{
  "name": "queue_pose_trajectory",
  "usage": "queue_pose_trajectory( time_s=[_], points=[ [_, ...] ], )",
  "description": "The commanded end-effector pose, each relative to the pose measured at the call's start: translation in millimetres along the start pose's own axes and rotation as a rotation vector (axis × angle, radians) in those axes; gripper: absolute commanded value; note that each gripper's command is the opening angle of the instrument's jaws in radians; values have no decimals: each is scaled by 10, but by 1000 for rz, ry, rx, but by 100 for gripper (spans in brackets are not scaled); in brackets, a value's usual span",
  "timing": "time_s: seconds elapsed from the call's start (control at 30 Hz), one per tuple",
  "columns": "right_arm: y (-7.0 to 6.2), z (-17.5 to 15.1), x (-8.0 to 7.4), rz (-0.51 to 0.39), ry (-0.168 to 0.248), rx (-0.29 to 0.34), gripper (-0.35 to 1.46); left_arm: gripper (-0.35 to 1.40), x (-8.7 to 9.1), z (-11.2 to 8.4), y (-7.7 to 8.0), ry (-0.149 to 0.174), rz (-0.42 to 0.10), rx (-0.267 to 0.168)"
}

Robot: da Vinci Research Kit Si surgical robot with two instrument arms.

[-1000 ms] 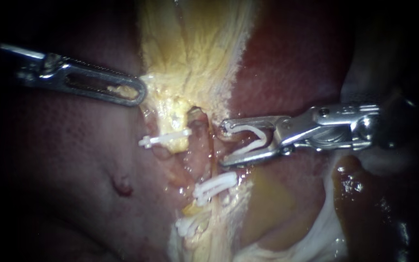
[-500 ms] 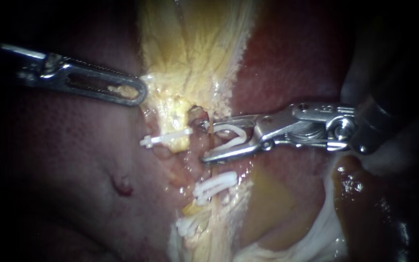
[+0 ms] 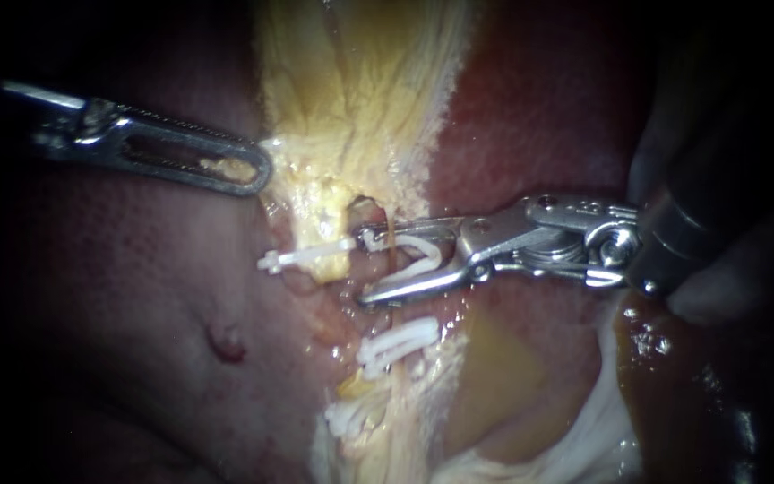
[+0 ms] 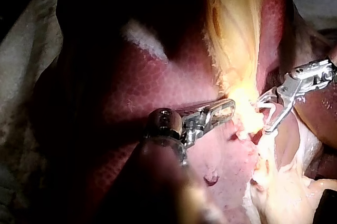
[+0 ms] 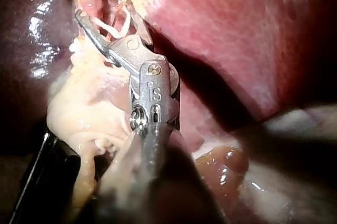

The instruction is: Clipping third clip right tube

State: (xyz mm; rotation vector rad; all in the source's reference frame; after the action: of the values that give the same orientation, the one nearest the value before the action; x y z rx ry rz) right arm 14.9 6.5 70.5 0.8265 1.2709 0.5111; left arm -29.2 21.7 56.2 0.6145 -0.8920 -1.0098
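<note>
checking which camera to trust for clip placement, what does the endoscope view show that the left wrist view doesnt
Only the endoscope view: three closed clips plainly on the tissue, an upper clip, a middle clip and a lowest clip.
Only the left wrist view: the left instrument's wrist joint and the pale cloth beyond the liver's edge.
Both: the left instrument, the right instrument carrying an open white clip, the yellow tissue, and the liver with its dark spot.

The left instrument [image 3: 257,173] touches the fat [image 3: 351,108] at its left edge. Entering from the right, the right instrument [image 3: 366,266] has its held clip [image 3: 421,255] astride the tube [image 3: 369,211], right of the upper clip [image 3: 306,255] and above the lower clips [image 3: 396,342].
</note>
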Motion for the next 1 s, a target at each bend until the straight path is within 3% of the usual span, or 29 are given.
queue_pose_trajectory(
  time_s=[0.03, 0.23, 0.5, 1.0],
  points=[
    [-2, -1, 3, 7, 9, 12, 50, -35, 0, 0, 0, 0, 0, 0],
    [-20, -1, 14, 51, 70, 99, 50, -35, 0, 0, 1, 0, 0, 0],
    [-43, 0, 27, 60, 85, 177, 49, -35, 0, -1, 2, 0, 0, 0],
    [-43, -5, 29, 65, 97, 190, 45, -35, 0, -1, 2, 0, 0, 0]
  ],
)
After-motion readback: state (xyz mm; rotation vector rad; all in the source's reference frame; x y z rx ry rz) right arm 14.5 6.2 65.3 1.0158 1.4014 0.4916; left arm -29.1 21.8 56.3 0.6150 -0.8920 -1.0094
